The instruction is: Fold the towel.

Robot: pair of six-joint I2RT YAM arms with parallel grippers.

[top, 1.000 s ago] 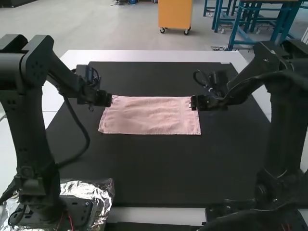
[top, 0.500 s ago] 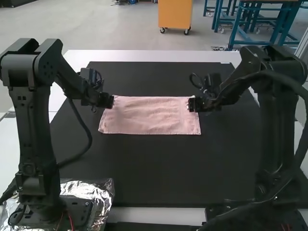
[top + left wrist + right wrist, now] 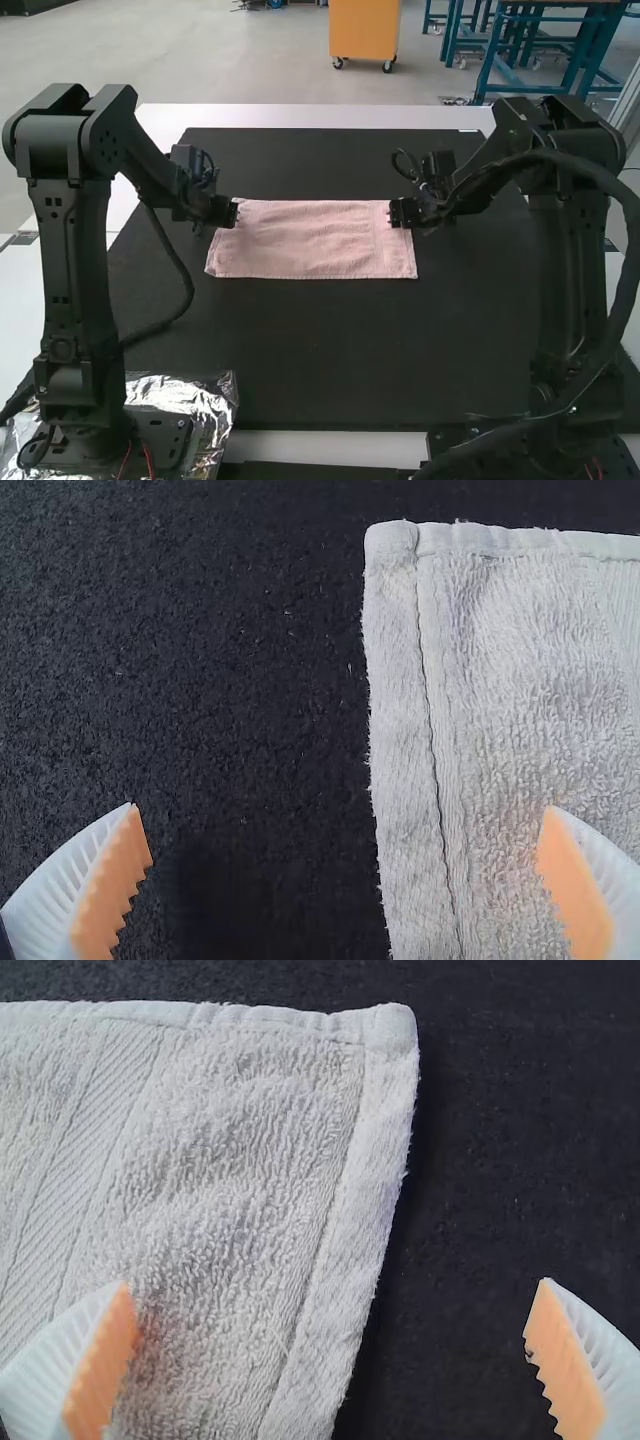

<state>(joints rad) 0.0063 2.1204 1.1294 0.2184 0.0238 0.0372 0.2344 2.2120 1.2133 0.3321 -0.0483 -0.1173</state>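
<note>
The pink towel [image 3: 312, 240] lies flat as a wide rectangle on the black mat. At its far left corner is my left gripper [image 3: 232, 213], and my right gripper [image 3: 397, 213] is at the far right corner. In the left wrist view the left gripper [image 3: 345, 880] is open, one finger over bare mat and the other over the towel [image 3: 520, 700]. The right gripper [image 3: 330, 1355] is open too, its fingers on either side of the side edge of the towel [image 3: 220, 1180]. Neither gripper holds cloth.
The black mat [image 3: 320, 350] covers most of the white table [image 3: 300, 117]. Crumpled silver foil [image 3: 212, 400] lies by the left arm's base. A cable hangs in a loop beside each arm.
The right gripper has moved slightly left, further over the towel's far right corner. The left gripper has shifted a little to the right. The towel has not moved.
</note>
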